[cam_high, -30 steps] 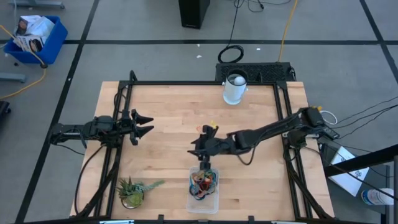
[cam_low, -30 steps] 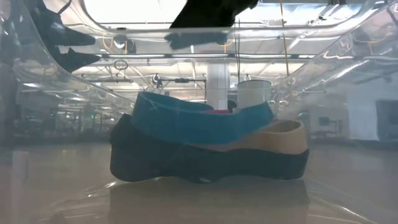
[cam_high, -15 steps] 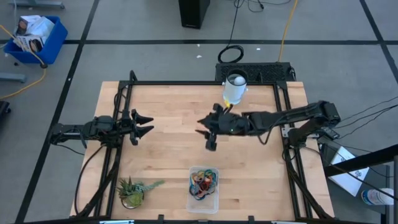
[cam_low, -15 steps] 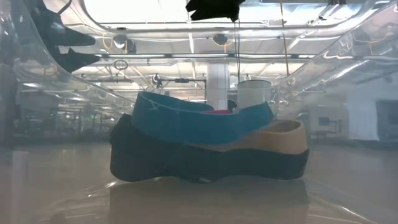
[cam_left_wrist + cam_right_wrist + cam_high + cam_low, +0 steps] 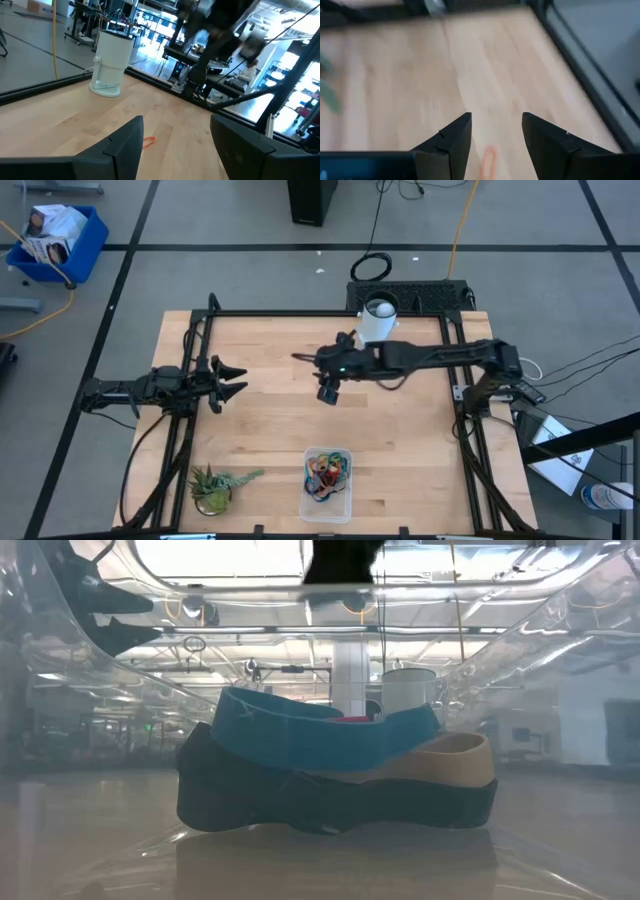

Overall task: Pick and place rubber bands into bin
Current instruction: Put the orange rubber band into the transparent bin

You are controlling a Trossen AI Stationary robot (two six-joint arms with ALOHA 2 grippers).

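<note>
The clear bin stands near the table's near edge and holds several rubber bands. Through its wall the low view shows a teal band, a black one and a tan one lying piled on its floor. One orange rubber band lies flat on the wood; it also shows in the left wrist view. My right gripper is open and empty over mid-table, and the orange band shows between its fingers. My left gripper waits open at the table's left.
A white cylindrical cup stands at the table's far edge, just behind the right arm; it also shows in the left wrist view. A small green plant sits at the near left. Black frame rails border the table.
My right gripper has gone from above the bin's far end toward the table's far edge, ending over mid-table near the white cup, and its arm has swung round with it. The bands in the bin lie as before.
</note>
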